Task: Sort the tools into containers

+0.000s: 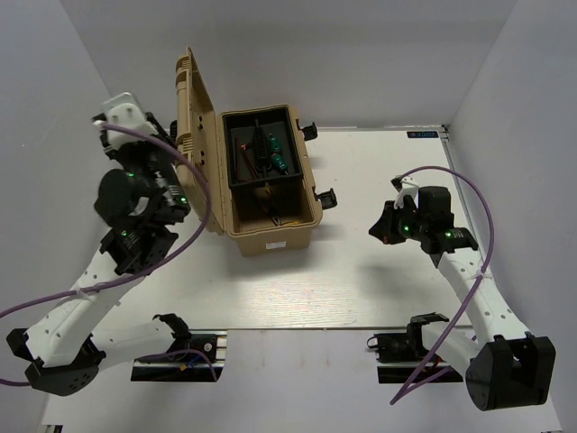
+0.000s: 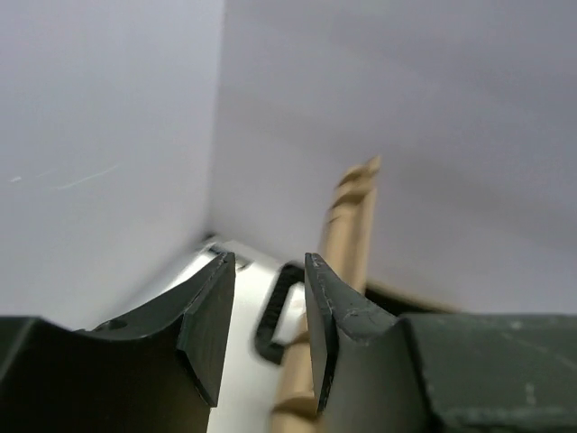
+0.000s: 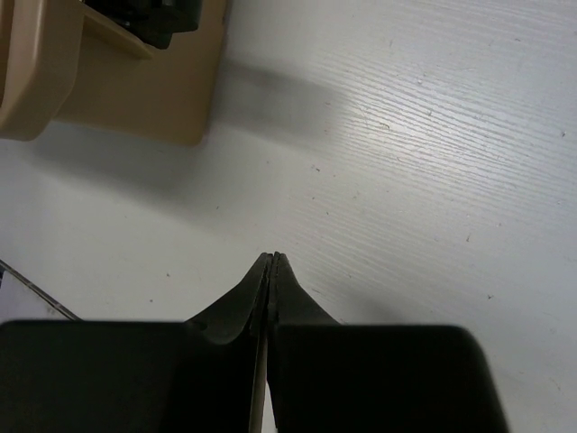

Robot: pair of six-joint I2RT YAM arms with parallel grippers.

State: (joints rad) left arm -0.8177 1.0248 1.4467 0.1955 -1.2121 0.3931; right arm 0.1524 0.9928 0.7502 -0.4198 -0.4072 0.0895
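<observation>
From above, the tan toolbox (image 1: 270, 221) sits on the white table (image 1: 361, 280), left of centre. Its lid (image 1: 194, 117) stands open on the left side. Tools (image 1: 261, 153) lie in the black interior, among them a green-handled screwdriver (image 1: 278, 158). The left arm (image 1: 135, 194) is just beside the lid, and the right arm (image 1: 424, 225) is well to the right.

In the left wrist view, the left jaws stand apart with nothing between them; beyond them are the lid's edge and a black handle (image 2: 273, 311).

In the right wrist view, the right jaws are pressed together over bare table, with the toolbox at the far left.
</observation>
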